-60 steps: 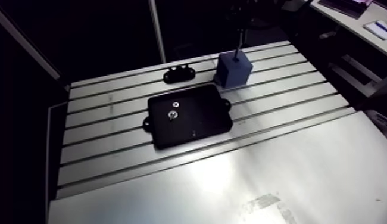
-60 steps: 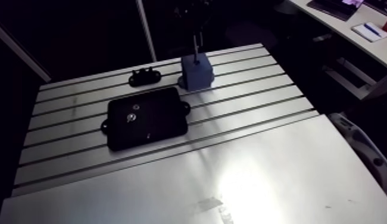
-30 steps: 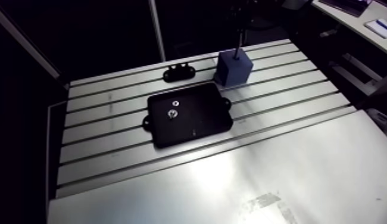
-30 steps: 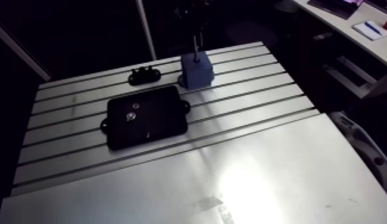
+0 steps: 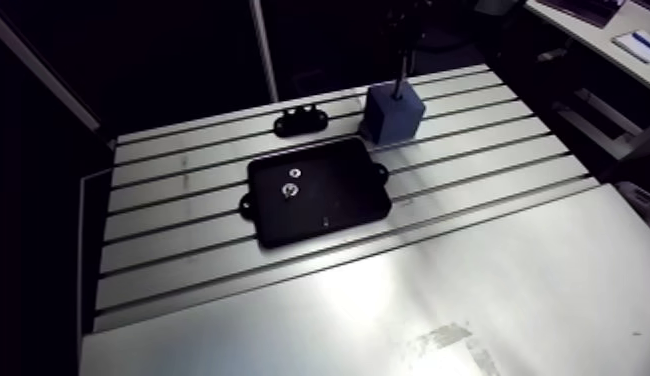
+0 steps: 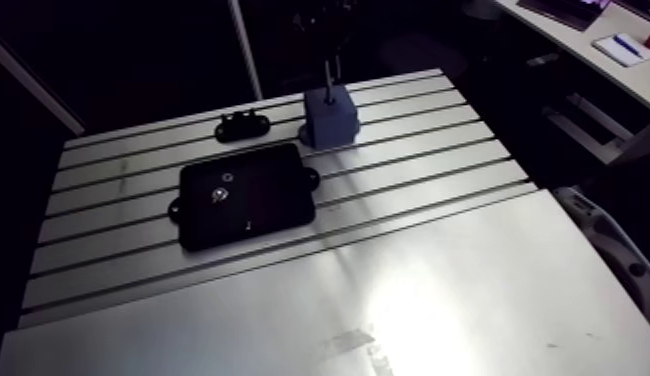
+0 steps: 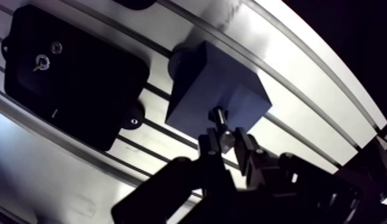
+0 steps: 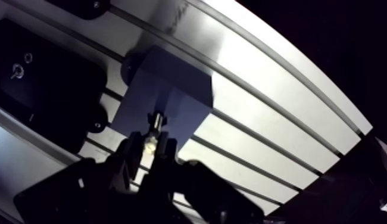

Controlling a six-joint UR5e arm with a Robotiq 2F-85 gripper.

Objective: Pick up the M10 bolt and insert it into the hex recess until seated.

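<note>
Noted gripper [image 7: 227, 142] clamped on the M10 bolt [image 7: 219, 117], long axis vertical, lower end straight beneath the fingers at the blue block [image 7: 199, 83] top face; hex recess hidden, seating unconfirmed.

Brushed, shiny aluminium table [image 5: 469, 290], matt black plastic plate [image 5: 339, 205], matt blue block [image 5: 394, 118], glinting metal bolt [image 8: 155, 123].

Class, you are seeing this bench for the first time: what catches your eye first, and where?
A blue block stands near the far edge of the slotted table, with the pincer shut on a bolt right at its top face. Nearer the middle lies a black plate carrying two small metal fittings.
</note>
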